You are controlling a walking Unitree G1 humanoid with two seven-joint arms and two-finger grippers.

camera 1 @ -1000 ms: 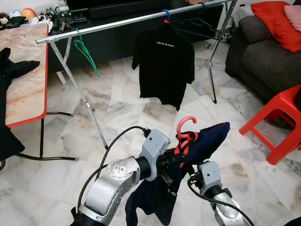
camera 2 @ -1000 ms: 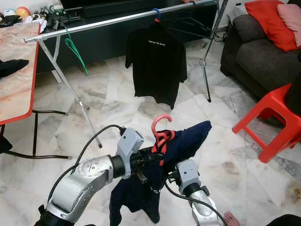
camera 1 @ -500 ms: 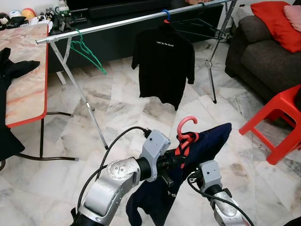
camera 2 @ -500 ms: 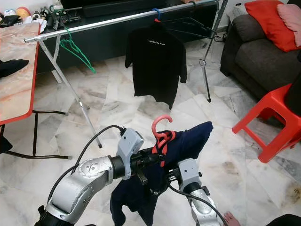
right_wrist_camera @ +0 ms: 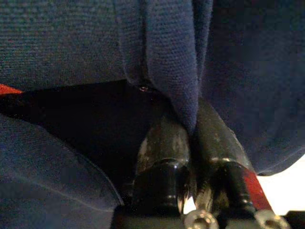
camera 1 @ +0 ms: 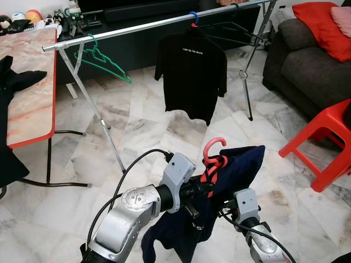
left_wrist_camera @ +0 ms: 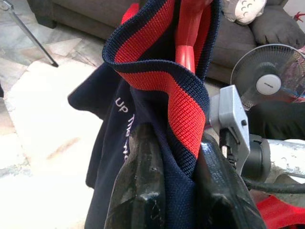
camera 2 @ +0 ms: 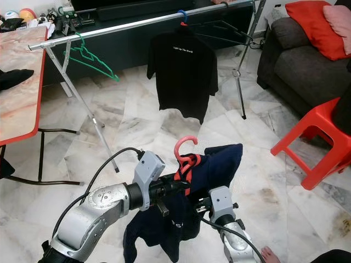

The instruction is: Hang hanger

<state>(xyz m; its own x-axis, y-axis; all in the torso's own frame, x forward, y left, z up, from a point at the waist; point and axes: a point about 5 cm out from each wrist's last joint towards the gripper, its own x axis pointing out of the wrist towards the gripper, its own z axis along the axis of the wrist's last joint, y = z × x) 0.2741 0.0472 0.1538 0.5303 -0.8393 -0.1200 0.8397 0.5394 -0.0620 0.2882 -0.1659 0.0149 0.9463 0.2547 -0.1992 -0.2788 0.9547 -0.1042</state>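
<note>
1. Left gripper (left_wrist_camera: pixel 164 157): jaws pinched on the navy shirt (camera 1: pixel 236 164) just below its red collar; right gripper (right_wrist_camera: pixel 190 143) jaws nip a fold, apparently the shoulder.
2. Red hanger (camera 1: pixel 213 155) sits inside the shirt, hook up, well short of the rail (camera 1: pixel 142 27).
3. Step: arranging the shirt on the hanger. Next: advance, raise, hook between green hanger (camera 1: pixel 107 57) and black shirt (camera 1: pixel 191 76).
</note>
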